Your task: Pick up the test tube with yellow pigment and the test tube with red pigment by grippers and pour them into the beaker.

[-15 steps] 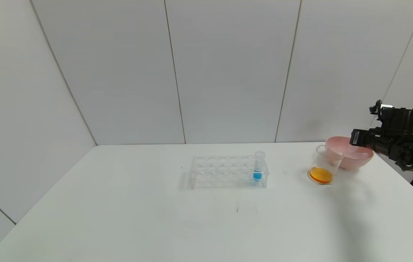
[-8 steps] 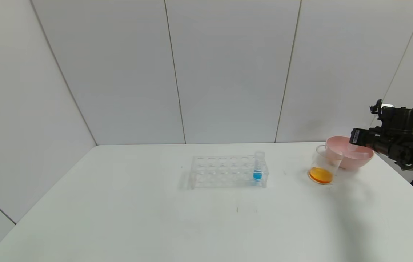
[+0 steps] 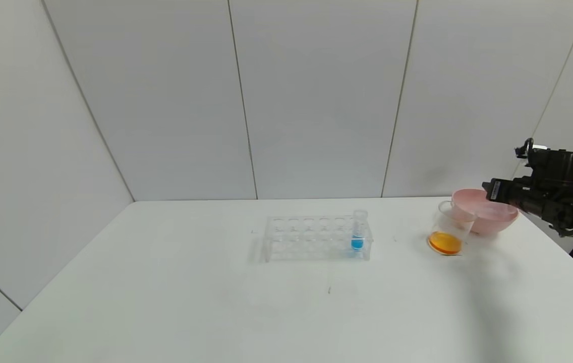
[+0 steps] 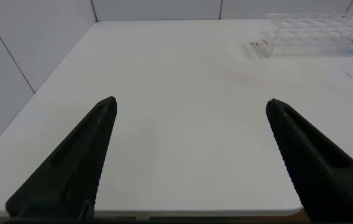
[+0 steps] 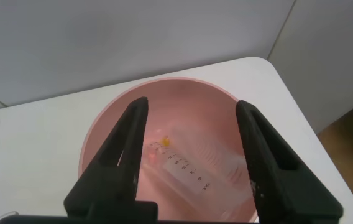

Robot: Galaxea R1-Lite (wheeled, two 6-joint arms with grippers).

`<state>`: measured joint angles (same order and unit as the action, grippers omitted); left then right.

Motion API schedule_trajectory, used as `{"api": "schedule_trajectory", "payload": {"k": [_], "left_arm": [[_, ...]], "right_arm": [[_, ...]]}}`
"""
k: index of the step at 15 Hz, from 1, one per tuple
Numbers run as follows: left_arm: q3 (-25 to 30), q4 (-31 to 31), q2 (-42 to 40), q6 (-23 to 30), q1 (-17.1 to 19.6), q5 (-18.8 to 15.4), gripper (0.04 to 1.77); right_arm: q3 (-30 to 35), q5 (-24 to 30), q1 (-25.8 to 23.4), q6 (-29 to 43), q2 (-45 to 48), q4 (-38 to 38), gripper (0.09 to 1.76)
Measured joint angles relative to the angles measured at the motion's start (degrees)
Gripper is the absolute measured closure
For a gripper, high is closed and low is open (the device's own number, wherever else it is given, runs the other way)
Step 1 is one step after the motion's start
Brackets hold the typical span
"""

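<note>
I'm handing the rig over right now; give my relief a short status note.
Right gripper: open, empty, above the pink bowl.
Left gripper: open, empty, over bare table, away from the work.
Bowl holds emptied clear tubes, laid flat.
Beaker stands beside the bowl with orange liquid; both pours look done.
Rack holds only the blue-tipped tube.
Left: probably only retracting the right arm.

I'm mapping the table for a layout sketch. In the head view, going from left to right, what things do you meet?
Clear rack → blue-tipped tube standing at the rack's right end → beaker with orange liquid → pink bowl → right pincer over the bowl.
</note>
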<state>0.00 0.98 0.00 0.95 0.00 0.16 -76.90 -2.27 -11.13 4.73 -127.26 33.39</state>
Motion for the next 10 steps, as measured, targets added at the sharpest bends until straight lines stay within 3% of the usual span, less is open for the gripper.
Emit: {"api": "schedule_trajectory", "payload": {"k": [5,10], "left_arm": [[0.0,0.0,0.0,0.0,0.0,0.0,0.09],[0.0,0.0,0.0,0.0,0.0,0.0,0.09]], "right_arm": [[0.1,-0.1,0.0,0.0,0.9,-0.2,0.49],[3.5,0.2,3.2,0.0,8.0,-1.6,0.33]]}}
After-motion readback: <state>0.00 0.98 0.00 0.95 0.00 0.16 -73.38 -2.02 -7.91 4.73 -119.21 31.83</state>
